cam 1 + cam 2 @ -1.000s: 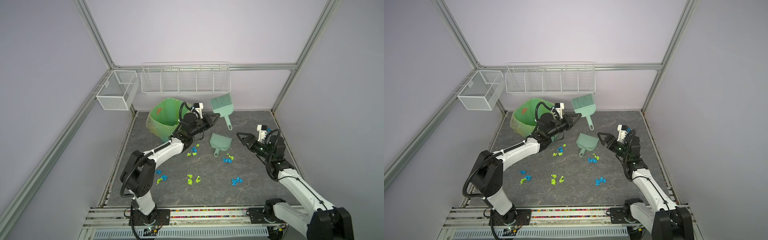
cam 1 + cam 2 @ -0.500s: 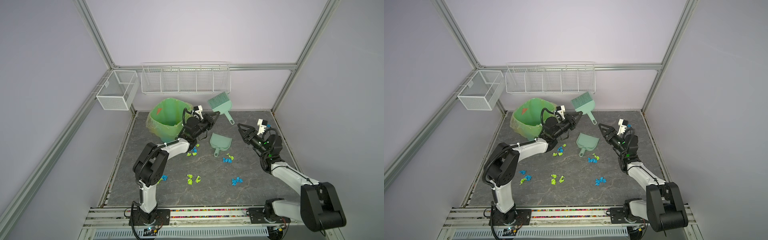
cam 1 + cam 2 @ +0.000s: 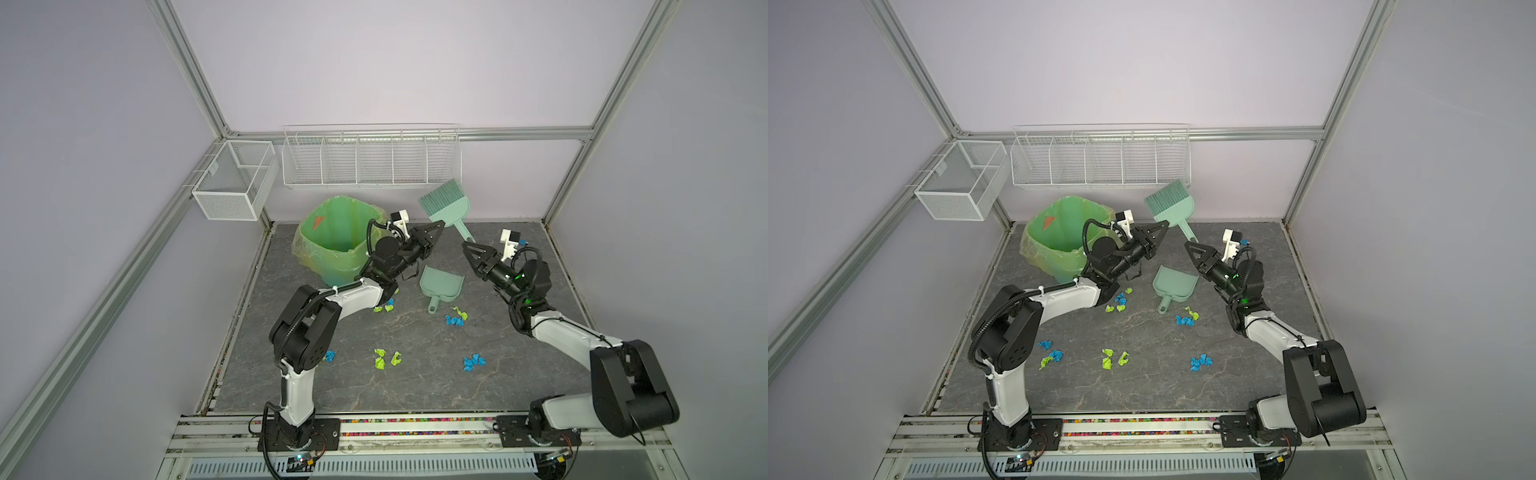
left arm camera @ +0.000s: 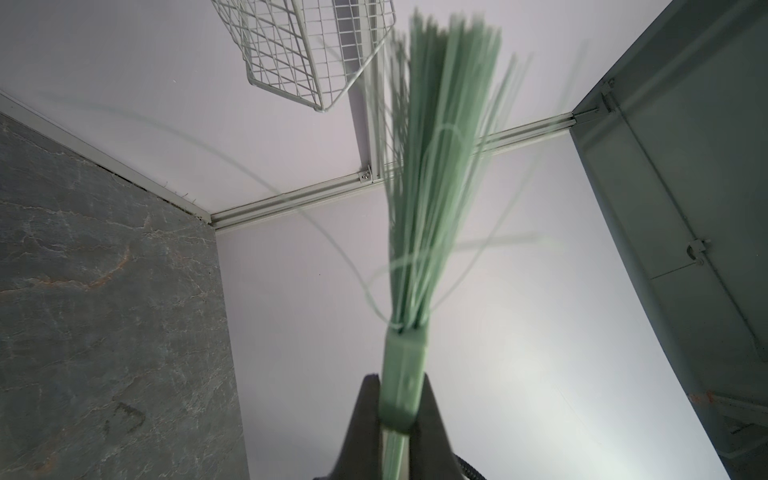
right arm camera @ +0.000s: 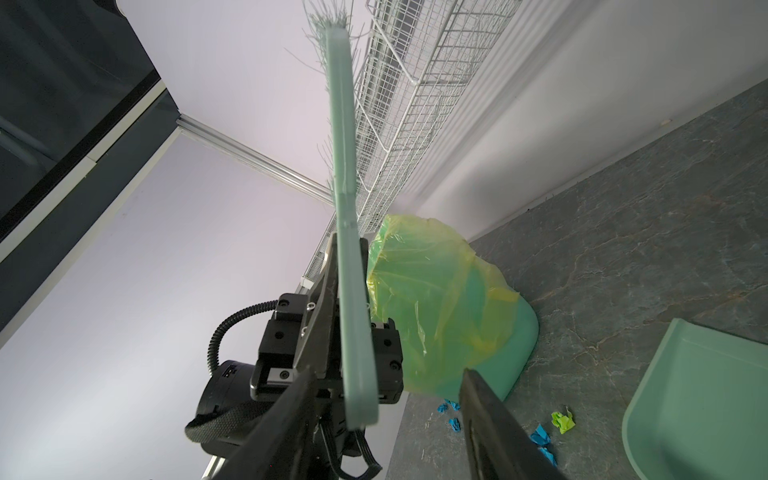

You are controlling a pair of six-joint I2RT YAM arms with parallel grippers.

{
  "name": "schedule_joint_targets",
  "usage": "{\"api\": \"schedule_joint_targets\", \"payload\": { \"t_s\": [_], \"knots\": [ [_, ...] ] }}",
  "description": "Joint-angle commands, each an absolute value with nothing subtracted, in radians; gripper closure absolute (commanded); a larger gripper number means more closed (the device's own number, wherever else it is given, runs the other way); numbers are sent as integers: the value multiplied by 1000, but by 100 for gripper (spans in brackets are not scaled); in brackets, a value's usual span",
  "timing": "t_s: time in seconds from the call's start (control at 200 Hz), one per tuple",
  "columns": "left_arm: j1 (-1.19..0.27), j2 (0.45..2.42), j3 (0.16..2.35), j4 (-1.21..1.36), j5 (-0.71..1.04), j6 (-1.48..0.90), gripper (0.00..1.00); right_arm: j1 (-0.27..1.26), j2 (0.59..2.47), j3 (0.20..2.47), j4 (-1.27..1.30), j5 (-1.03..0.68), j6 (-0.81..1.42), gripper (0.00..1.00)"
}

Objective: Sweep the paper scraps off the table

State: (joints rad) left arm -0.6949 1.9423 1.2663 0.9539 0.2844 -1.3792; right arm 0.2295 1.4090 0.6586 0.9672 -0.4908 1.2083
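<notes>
A white mesh box basket [image 3: 232,187] hangs at the far left corner. A long white wire rack [image 3: 370,160] runs along the far wall beside it. Below them, a green bin lined with a translucent green plastic bag [image 3: 332,245] stands at the far left of the dark grey, pale-veined table [image 3: 415,390].

The left gripper [image 3: 438,227] is raised just right of the bin. Its jaws are clamped tight on the body of a pale green plastic hand brush [image 3: 446,203]. The brush is in the air, bristles pointing up toward the rack and handle slanting down to the right.

A pale green plastic dustpan [image 3: 442,284] lies on the table nearer than the brush, its handle toward the near side.

The right gripper [image 3: 467,247] is at the end of the brush handle. In the right wrist view its jaws stand apart on either side of the handle's tip, with gaps showing, and grip nothing.

The paper scraps [image 3: 384,359], blue and lime-green wads, lie in small clusters across the middle of the table. One is at the left, one near the bin's foot, one in the centre, one just beside the dustpan's handle and one toward the right.
</notes>
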Motion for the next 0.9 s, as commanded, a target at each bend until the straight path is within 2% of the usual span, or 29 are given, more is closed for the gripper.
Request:
{"api": "schedule_joint_targets", "payload": {
  "t_s": [0.0,0.18,0.435,0.555,0.71,0.895],
  "knots": [
    [-698,1960,1278,1013,286,-1404,100,232,1426,680,1056,-489,1246,45],
    [-698,1960,1263,1020,287,-1407,100,232,1456,693,1103,-489,1257,51],
    [-698,1963,1247,1026,286,-1405,100,232,1480,716,1178,-485,1272,54],
    [-701,1961,1238,1029,278,-1403,100,232,1491,726,1184,-487,1268,61],
    [-706,1964,1243,1023,282,-1402,100,232,1507,725,1213,-483,1274,63],
    [-706,1968,1243,1024,282,-1403,100,232,1530,721,1255,-483,1292,71]
  ]
}}
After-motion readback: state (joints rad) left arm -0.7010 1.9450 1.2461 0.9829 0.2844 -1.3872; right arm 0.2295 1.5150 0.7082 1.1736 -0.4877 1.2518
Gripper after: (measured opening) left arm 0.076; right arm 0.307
